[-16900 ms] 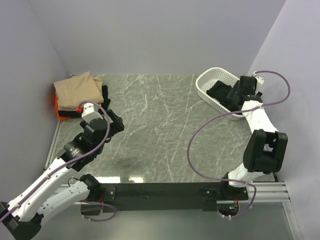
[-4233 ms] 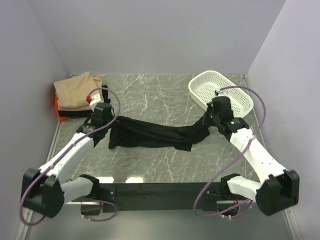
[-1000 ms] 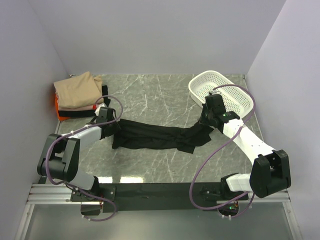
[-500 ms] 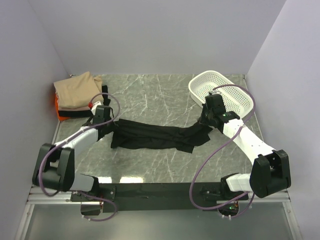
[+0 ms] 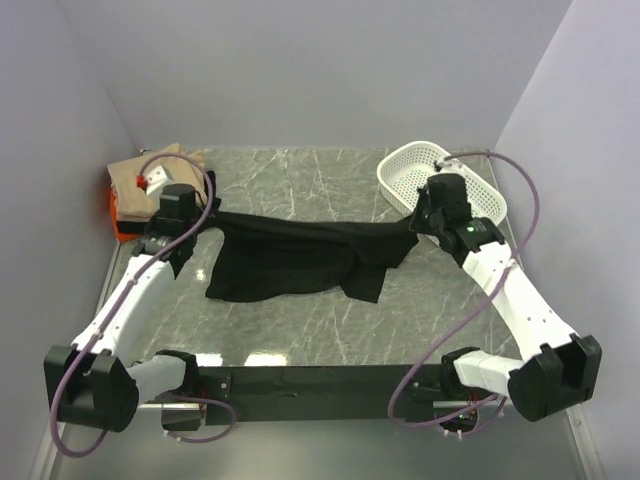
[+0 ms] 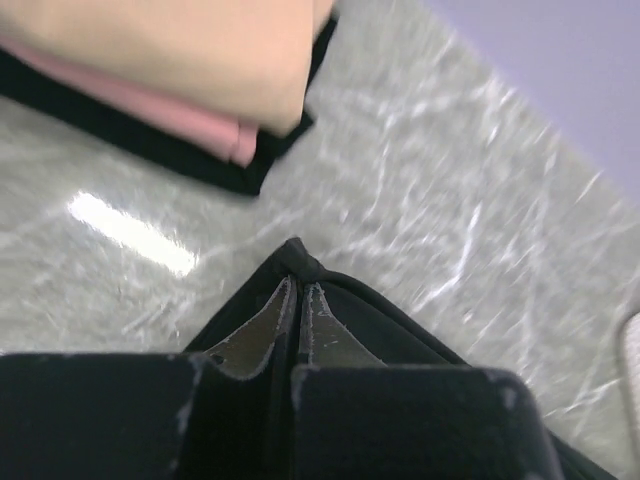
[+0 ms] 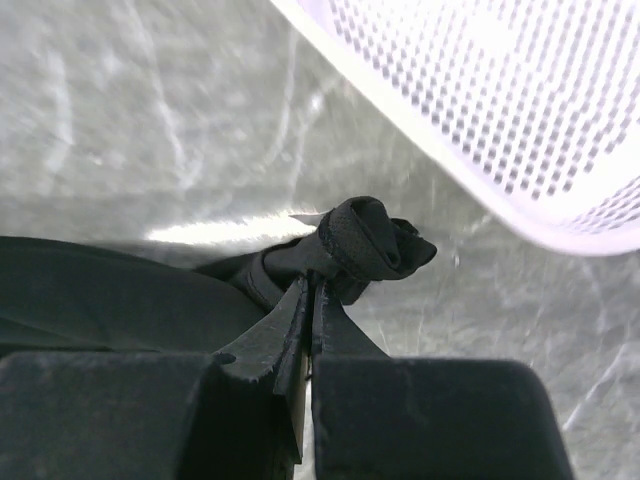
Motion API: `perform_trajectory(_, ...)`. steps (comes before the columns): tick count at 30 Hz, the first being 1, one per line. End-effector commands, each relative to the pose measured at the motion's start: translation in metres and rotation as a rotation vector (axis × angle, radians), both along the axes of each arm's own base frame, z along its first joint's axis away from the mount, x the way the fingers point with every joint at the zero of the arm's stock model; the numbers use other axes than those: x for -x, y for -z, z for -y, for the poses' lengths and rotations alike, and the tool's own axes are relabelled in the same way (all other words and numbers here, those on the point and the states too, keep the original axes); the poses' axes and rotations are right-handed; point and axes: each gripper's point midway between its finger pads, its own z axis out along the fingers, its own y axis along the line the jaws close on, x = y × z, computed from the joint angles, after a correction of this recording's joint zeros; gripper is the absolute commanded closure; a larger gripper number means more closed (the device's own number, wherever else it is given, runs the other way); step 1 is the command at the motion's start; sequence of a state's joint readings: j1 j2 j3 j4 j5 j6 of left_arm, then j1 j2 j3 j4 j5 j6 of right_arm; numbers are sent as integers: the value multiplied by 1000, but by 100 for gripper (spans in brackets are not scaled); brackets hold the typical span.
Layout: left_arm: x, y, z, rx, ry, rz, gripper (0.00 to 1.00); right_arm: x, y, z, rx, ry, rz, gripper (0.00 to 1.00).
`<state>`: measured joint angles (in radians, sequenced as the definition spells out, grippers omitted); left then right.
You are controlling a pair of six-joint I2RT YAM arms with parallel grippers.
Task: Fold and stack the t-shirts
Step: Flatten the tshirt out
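Note:
A plain black t-shirt [image 5: 290, 258] hangs stretched between my two grippers above the marble table, its lower part draping down to the surface. My left gripper [image 5: 207, 214] is shut on the shirt's left end [image 6: 297, 262]. My right gripper [image 5: 416, 222] is shut on a bunched black fold [image 7: 365, 240] at the shirt's right end. A stack of folded t-shirts [image 5: 135, 190], tan on top with orange below, sits at the far left; in the left wrist view its tan, pink and black layers [image 6: 215, 110] show.
A white perforated basket [image 5: 440, 175] stands at the back right, just behind my right gripper, and its rim [image 7: 470, 100] fills the upper right wrist view. Walls close in the table on the left, back and right.
My left gripper has shut on the shirt's left end and lifted it up and back toward the stack. The right gripper rose too, and the shirt now hangs spread between them.

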<state>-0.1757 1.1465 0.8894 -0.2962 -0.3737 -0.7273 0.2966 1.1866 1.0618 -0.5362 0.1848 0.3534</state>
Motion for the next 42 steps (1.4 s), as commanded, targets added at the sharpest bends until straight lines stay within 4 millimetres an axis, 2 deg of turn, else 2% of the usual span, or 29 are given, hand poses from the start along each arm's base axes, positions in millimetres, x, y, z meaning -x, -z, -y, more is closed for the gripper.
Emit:
perform_trajectory(1, 1, -70, -23, -2, -94, 160, 98, 1, -66, 10, -5, 22, 160, 100)
perform_trajectory(4, 7, -102, -31, -2, -117, 220, 98, 10, -95, 12, -18, 13, 229, 100)
perform_trajectory(7, 17, -111, -30, 12, -111, 235, 98, 24, -110, 15, -24, 5, 249, 100)
perform_trajectory(12, 47, -113, -33, 36, -115, 257, 98, 59, -112, 6, -94, -81, 268, 100)
perform_trajectory(15, 59, -119, -32, 38, -96, 277, 96, 70, -111, 1, -122, -115, 264, 100)
perform_trajectory(18, 60, -106, -28, 42, -74, 239, 96, 65, -96, -19, -164, -193, 219, 100)
perform_trajectory(21, 50, -69, -23, 58, -73, 159, 98, 44, -67, -44, -201, -248, 157, 100)
perform_trajectory(23, 44, -43, -23, 61, -87, 127, 98, 29, -37, -53, -195, -249, 93, 99)
perform_trajectory(24, 40, -31, -26, 50, -104, 101, 98, 24, -27, -55, -185, -240, 69, 84)
perform_trajectory(26, 38, -10, -28, 36, -121, 54, 98, 17, -4, -54, -120, -191, 16, 66)
perform_trajectory(27, 35, 0, -29, 26, -130, 21, 98, 18, 2, -55, -101, -185, 3, 55)
perform_trajectory(29, 31, 13, -30, 12, -134, -11, 98, 22, 8, -62, -91, -186, 0, 42)
perform_trajectory(30, 30, 16, -31, 9, -138, -17, 98, 27, 18, -62, -94, -190, -17, 38)
perform_trajectory(32, 27, 24, -30, 1, -133, -37, 98, 30, 25, -63, -111, -187, -15, 35)
perform_trajectory(35, 24, 30, -29, -8, -123, -50, 98, 33, 54, -58, -80, -163, -78, 34)
perform_trajectory(42, 21, 33, -25, -8, -98, -53, 98, 31, 105, -61, -66, -154, -205, 40)
